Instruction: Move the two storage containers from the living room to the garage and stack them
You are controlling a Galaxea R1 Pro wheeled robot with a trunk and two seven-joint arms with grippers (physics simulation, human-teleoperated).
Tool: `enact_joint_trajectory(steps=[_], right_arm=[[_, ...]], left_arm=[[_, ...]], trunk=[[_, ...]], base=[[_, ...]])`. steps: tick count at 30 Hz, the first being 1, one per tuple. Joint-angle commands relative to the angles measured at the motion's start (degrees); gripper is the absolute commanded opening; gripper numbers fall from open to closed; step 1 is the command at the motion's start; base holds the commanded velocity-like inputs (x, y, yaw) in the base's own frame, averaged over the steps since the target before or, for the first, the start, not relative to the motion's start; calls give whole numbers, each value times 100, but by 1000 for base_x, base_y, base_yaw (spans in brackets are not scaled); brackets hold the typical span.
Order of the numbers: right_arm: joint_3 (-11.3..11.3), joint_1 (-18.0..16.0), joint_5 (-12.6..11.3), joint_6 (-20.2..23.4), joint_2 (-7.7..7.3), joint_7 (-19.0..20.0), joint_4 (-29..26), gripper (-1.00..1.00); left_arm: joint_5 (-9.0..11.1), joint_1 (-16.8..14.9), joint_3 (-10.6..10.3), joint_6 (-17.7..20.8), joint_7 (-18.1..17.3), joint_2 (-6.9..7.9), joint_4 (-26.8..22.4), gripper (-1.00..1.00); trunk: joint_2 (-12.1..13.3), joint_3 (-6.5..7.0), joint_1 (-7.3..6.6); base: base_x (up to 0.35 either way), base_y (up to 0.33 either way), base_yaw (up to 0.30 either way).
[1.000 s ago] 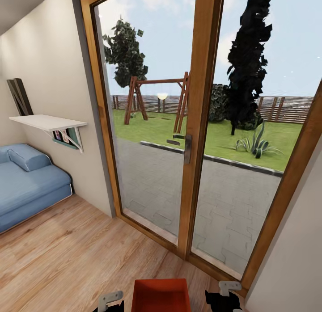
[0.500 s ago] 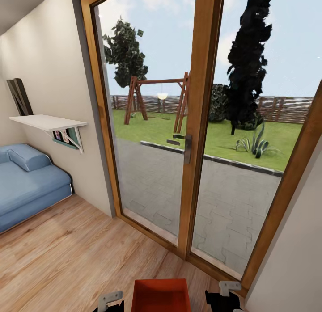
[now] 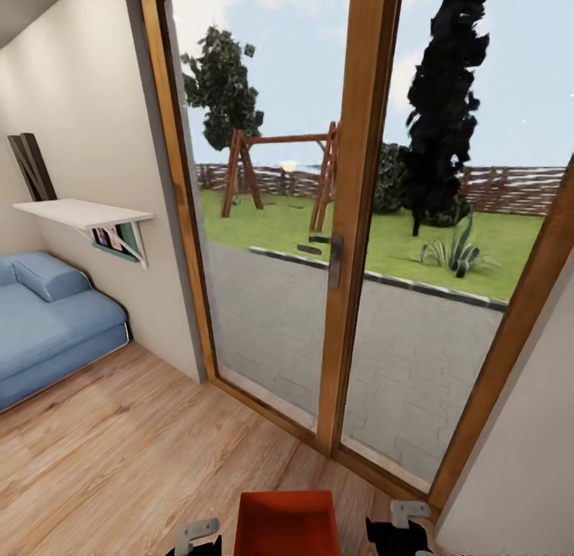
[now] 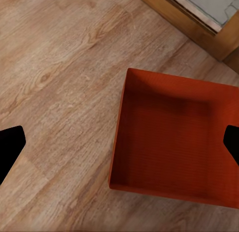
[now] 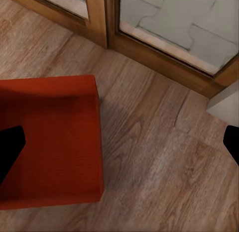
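Storage container on wood-plank floor, just short of glass door — between left claw and right claw. Both spread wide, no finger inside, no grasp. Blue seat well apart.

Wood-framed glass doors ahead of the grippers; blue sofa and white wall shelf far left; swing set beyond glass.

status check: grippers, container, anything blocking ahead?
Both grippers open, left and right flanking the storage container, neither gripping it. Container on wood floor, empty. Glass doors directly ahead, shut.
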Motion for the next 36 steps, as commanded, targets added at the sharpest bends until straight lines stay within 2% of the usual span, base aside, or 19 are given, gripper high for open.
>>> enact_joint_trajectory(steps=[1,8,15,18,27,36], right_arm=[[50,-4,-59,-19,-5,-25,2,100],[43,-4,-59,-26,-1,-25,6,100],[44,-4,-59,-28,-1,-25,7,100],[42,-4,-59,-28,-1,-25,1,100],[42,-4,-59,-28,-1,-25,0,100],[42,-4,-59,-28,-1,-25,-2,100]], left_arm=[[-13,-4,21,-18,0,-4,2,100],[-13,-3,67,-26,-3,51,4,100],[-9,-3,69,-38,-11,35,3,100],[-3,-3,70,-259,-19,28,1,100],[-4,-3,46,-229,-31,19,1,100],[-12,-4,53,-220,-10,32,3,100]], trunk=[[-9,-17,2],[-9,-83,2],[-9,-149,2],[-9,-178,2],[-9,-263,2],[-369,-510,200]], base=[[0,0,0],[0,0,0],[0,0,0],[0,0,0],[0,0,0],[0,0,0]])
